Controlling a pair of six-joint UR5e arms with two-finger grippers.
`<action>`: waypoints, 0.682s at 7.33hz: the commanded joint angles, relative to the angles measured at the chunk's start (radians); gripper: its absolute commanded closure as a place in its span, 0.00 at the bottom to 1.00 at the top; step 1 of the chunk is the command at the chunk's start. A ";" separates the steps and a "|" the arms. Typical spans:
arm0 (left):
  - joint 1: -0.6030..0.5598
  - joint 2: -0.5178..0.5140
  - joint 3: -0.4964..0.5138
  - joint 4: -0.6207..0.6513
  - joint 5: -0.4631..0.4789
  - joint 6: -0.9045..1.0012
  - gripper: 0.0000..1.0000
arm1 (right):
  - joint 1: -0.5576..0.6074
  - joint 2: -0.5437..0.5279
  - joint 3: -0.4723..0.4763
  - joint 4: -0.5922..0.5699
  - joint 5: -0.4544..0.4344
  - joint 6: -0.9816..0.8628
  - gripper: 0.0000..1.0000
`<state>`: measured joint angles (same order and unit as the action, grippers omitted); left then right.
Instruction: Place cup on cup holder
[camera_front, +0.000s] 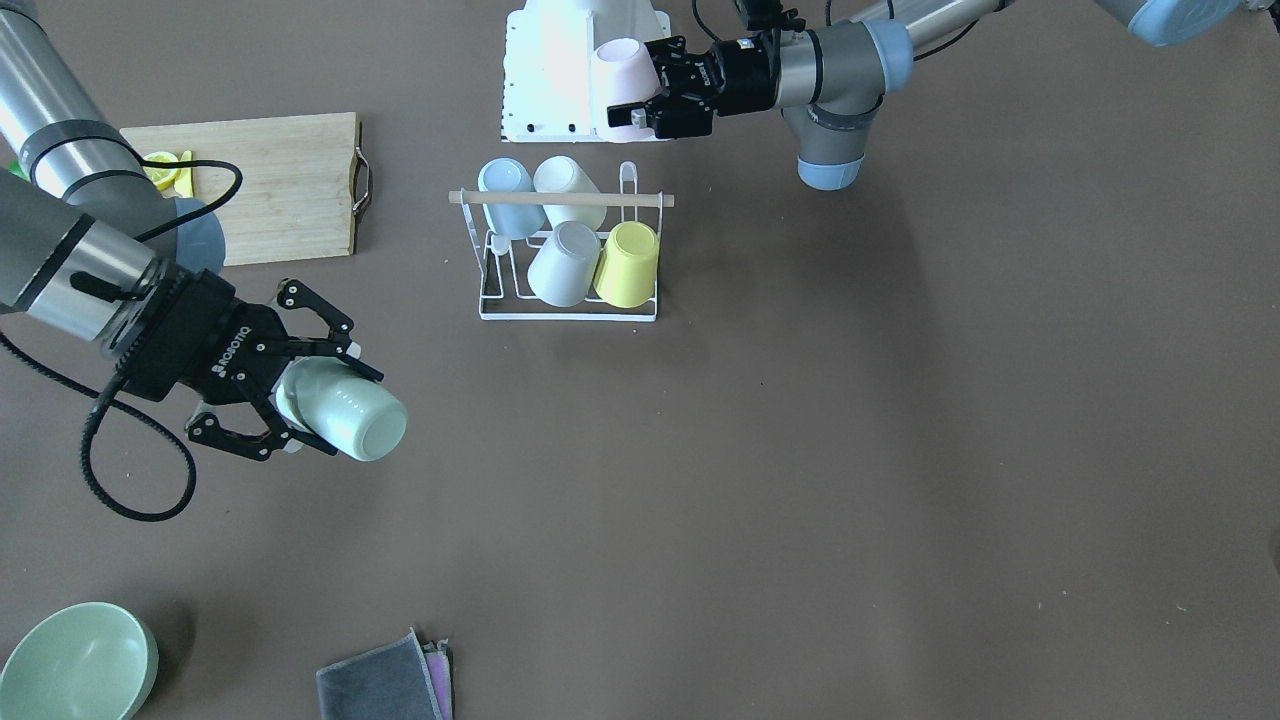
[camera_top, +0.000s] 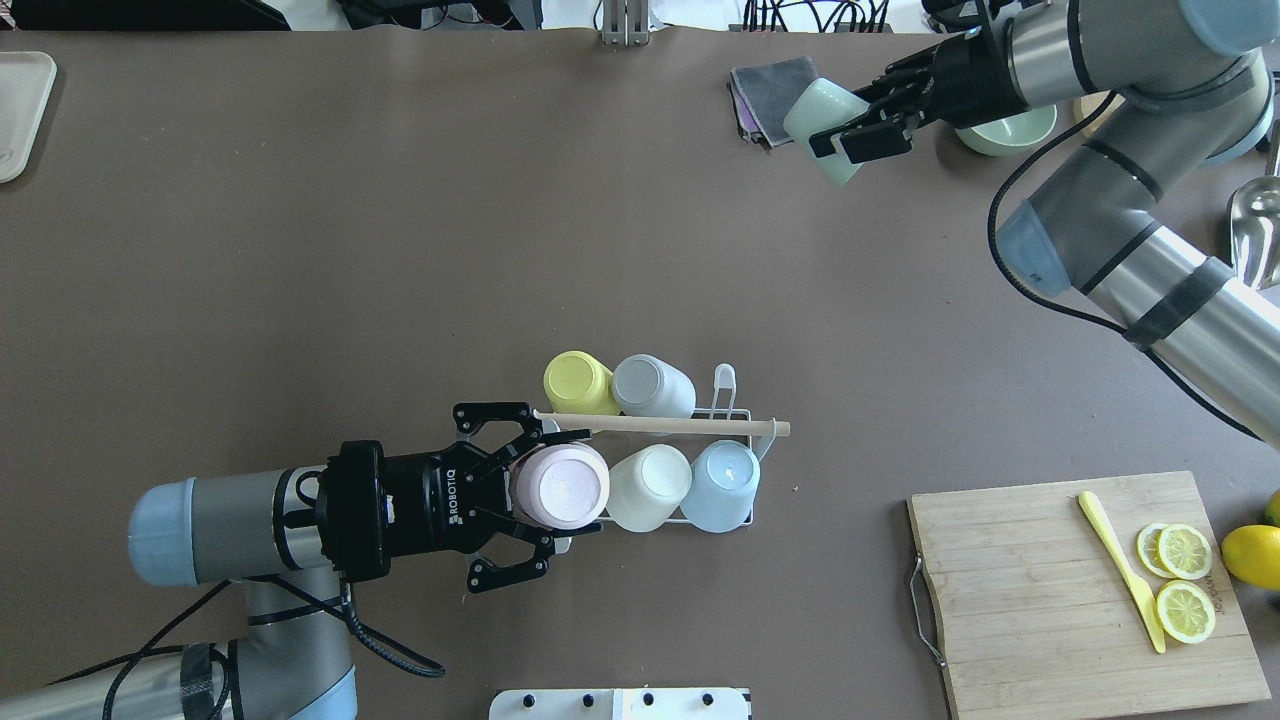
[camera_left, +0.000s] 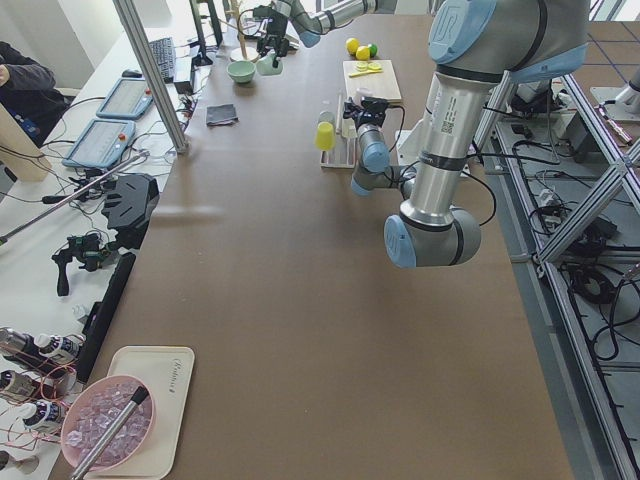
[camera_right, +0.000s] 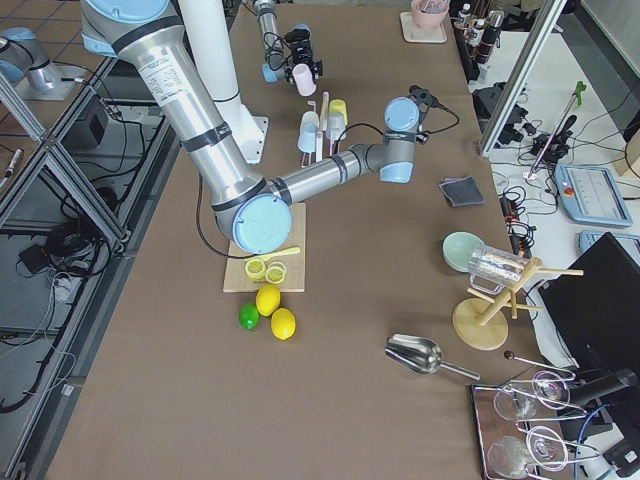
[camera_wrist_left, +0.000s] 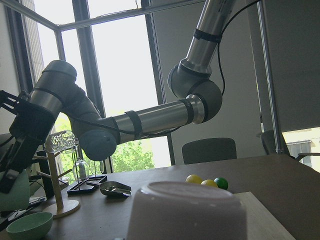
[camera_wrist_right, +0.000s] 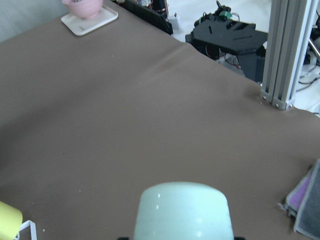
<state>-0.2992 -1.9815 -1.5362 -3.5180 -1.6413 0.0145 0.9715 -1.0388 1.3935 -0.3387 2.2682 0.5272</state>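
The cup holder (camera_top: 744, 414), a white wire rack with a wooden rod (camera_front: 560, 199) across its top, stands mid-table and carries a yellow, a grey, a white and a light blue cup. My left gripper (camera_top: 545, 487) is shut on a pink cup (camera_top: 560, 485), held upside down in the air at the rack's near left end; it also shows in the front view (camera_front: 625, 72) and the left wrist view (camera_wrist_left: 187, 210). My right gripper (camera_top: 850, 115) is shut on a mint green cup (camera_top: 820, 118), held far from the rack; this cup also shows in the front view (camera_front: 350, 410) and the right wrist view (camera_wrist_right: 182, 210).
A wooden cutting board (camera_top: 1040, 590) with lemon slices and a yellow knife lies at the near right. A mint bowl (camera_front: 75, 660) and folded cloths (camera_front: 385, 680) lie at the far edge. A metal scoop (camera_top: 1255, 225) lies at the right edge.
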 joint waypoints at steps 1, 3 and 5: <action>-0.001 -0.002 0.025 -0.038 0.003 0.016 0.66 | -0.117 -0.030 0.010 0.209 -0.168 0.073 0.77; -0.003 -0.014 0.062 -0.038 0.005 0.016 0.66 | -0.166 -0.038 0.012 0.332 -0.226 0.063 0.77; -0.003 -0.023 0.102 -0.036 0.006 0.016 0.65 | -0.191 -0.069 0.016 0.467 -0.254 0.012 0.77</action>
<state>-0.3021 -1.9974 -1.4598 -3.5552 -1.6359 0.0309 0.7959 -1.0858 1.4074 0.0416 2.0328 0.5762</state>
